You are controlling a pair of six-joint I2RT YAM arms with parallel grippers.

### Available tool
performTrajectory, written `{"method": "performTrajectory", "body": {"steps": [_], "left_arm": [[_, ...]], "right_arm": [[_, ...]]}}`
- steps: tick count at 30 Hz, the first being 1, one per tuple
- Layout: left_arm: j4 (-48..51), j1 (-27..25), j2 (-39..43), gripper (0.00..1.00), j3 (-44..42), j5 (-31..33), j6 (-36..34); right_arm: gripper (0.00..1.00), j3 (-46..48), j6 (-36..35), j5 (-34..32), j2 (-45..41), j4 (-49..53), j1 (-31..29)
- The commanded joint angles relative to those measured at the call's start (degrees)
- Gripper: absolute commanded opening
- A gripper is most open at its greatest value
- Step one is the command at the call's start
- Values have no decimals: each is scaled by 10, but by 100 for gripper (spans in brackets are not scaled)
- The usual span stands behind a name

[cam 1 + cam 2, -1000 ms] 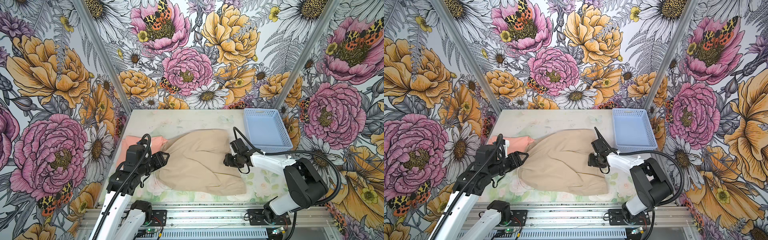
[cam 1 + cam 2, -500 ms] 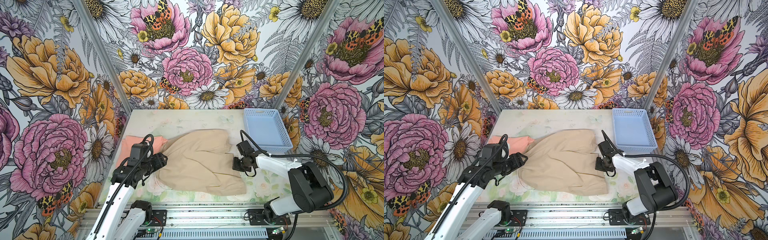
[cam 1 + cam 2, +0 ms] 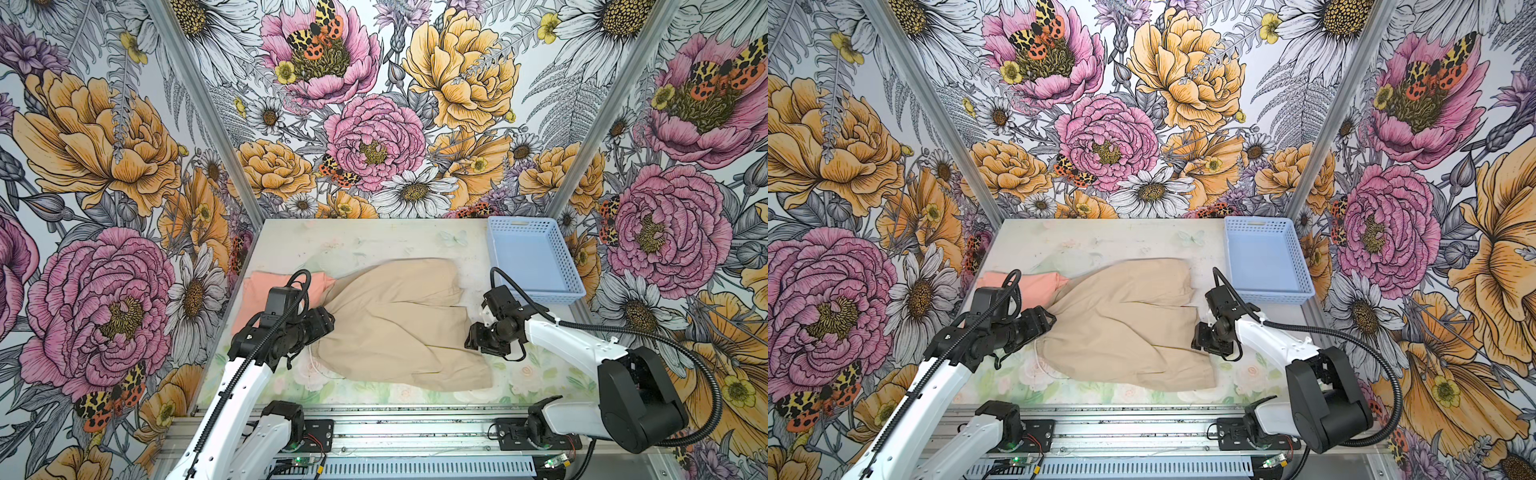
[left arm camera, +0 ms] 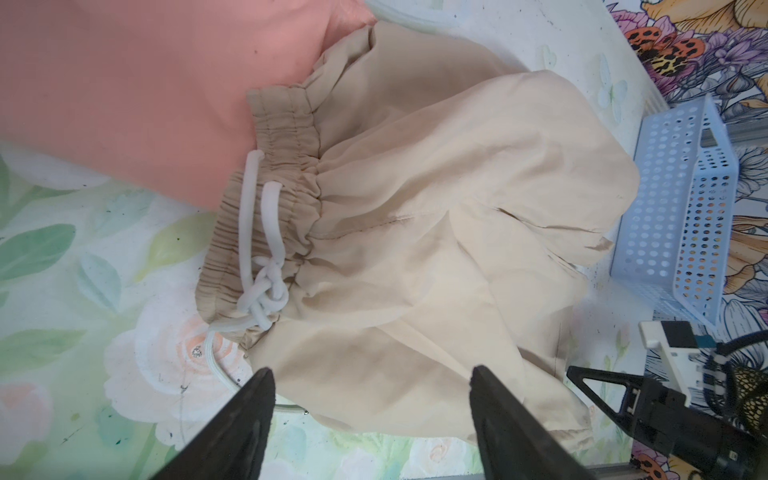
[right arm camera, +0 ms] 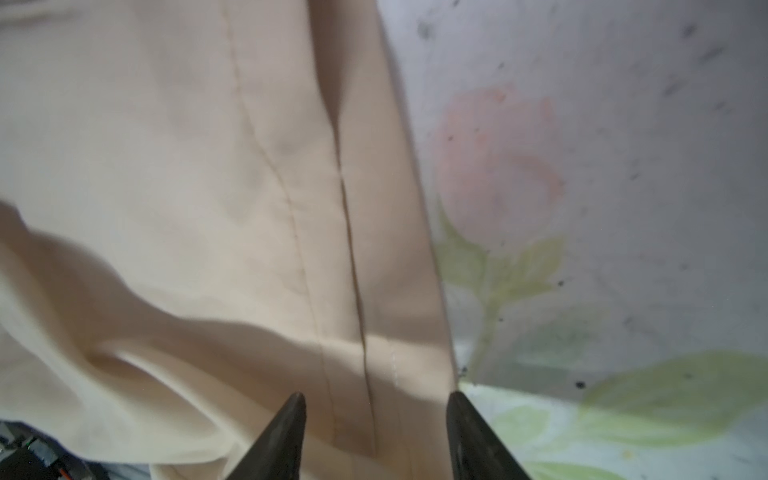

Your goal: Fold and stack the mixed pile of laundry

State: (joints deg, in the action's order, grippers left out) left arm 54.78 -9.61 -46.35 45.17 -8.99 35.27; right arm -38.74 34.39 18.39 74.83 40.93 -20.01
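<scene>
The beige shorts (image 3: 399, 324) (image 3: 1125, 324) lie spread across the middle of the table in both top views. Their waistband overlaps the peach-pink T-shirt (image 3: 257, 286) (image 3: 1038, 286) at the left. My left gripper (image 3: 326, 322) (image 3: 1048, 322) hovers open at the waistband end. In the left wrist view it (image 4: 372, 374) spans bare shorts fabric (image 4: 436, 208) below the knotted white drawstring (image 4: 266, 257), with the T-shirt (image 4: 124, 83) beyond. My right gripper (image 3: 471, 336) (image 3: 1196, 338) stands open at the shorts' right leg hem. In the right wrist view it (image 5: 376, 399) straddles that hem (image 5: 365, 249).
A light blue perforated basket (image 3: 534, 226) (image 3: 1258, 222) (image 4: 685, 208) stands empty at the back right corner. The flower-printed table (image 3: 374, 241) is walled by floral panels on three sides. A metal rail with the arm bases runs along the front edge.
My right gripper slid right to the shorts' leg hem, then a little toward the front edge. The left gripper has barely moved and its jaws have widened.
</scene>
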Motion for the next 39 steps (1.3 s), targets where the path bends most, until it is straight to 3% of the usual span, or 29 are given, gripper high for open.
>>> {"method": "performTrajectory", "body": {"steps": [1,4,6,7,9,10,18,25,26,29,31,34,39], "left_arm": [[-5,2,10,76,-7,8,11],[-5,1,10,76,-7,4,9],[-4,1,9,76,-7,3,8],[-5,1,10,76,-7,4,9],[-4,1,12,76,-7,3,8],[-4,1,13,76,-7,2,9],[-3,-3,27,75,-17,-9,23],[-5,-6,6,75,-9,0,21],[-5,-5,2,75,-7,2,18],[-22,-5,-13,75,-10,8,15],[-51,-3,-32,75,-16,8,12],[-109,8,-74,75,-24,3,7],[-212,52,-155,71,-27,18,-7]], "right_arm": [[61,14,36,52,-37,5,-22],[61,30,63,61,-49,5,-48],[52,42,75,60,-53,5,-59],[42,47,79,60,-57,6,-59],[3,49,90,43,-82,16,-59],[0,45,95,26,-99,30,-57],[0,-57,91,-141,-265,296,19],[0,-102,100,-180,-318,389,46],[2,-107,95,-178,-304,391,46],[35,-145,64,-183,-265,390,45],[46,-176,37,-195,-233,381,44],[53,-209,-9,-194,-165,344,44],[57,-257,-67,-146,-42,165,48]]}}
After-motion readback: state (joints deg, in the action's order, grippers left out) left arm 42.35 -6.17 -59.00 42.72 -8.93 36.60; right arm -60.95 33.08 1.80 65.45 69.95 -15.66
